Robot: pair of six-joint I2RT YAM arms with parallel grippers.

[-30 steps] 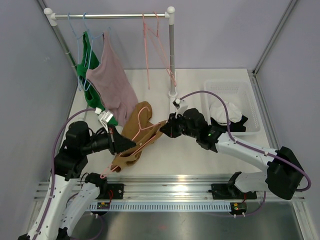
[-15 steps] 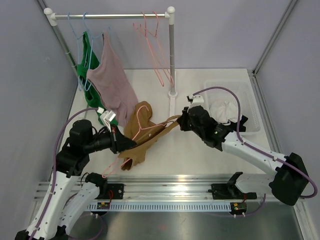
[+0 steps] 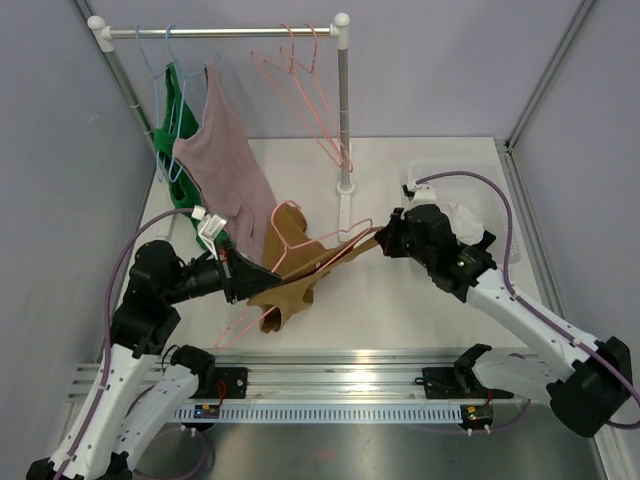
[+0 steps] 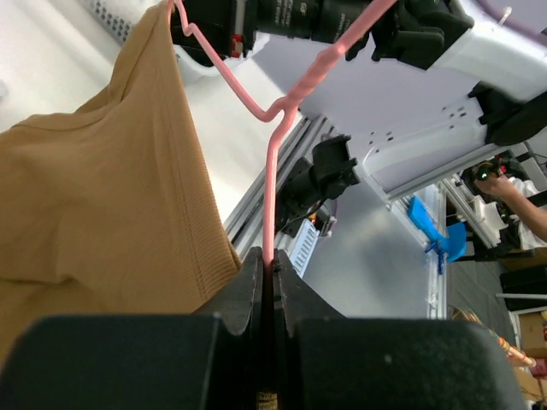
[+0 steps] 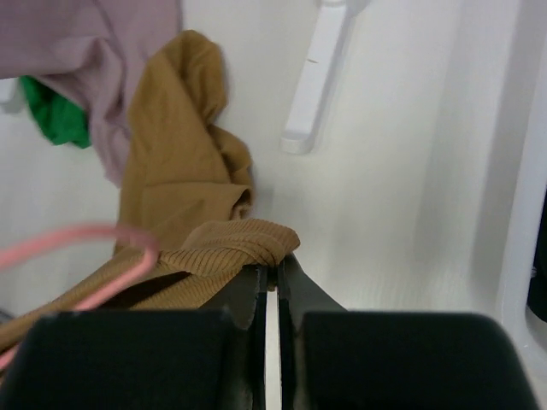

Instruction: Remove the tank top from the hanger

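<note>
Tan tank top mid-surface, draped on pink hanger, stretched between both arms. Left fingers clamped on hanger wire; right fingers pinching a bunched fold of the top. Hanger partly hidden under cloth, blurred in right wrist view.

Place: robotics lab test cell
Walls: plain grey panels boxing in a white worktop
Mounting: slotted aluminium rail along the near edge
Props: small clothes rail, white plastic basket
</note>
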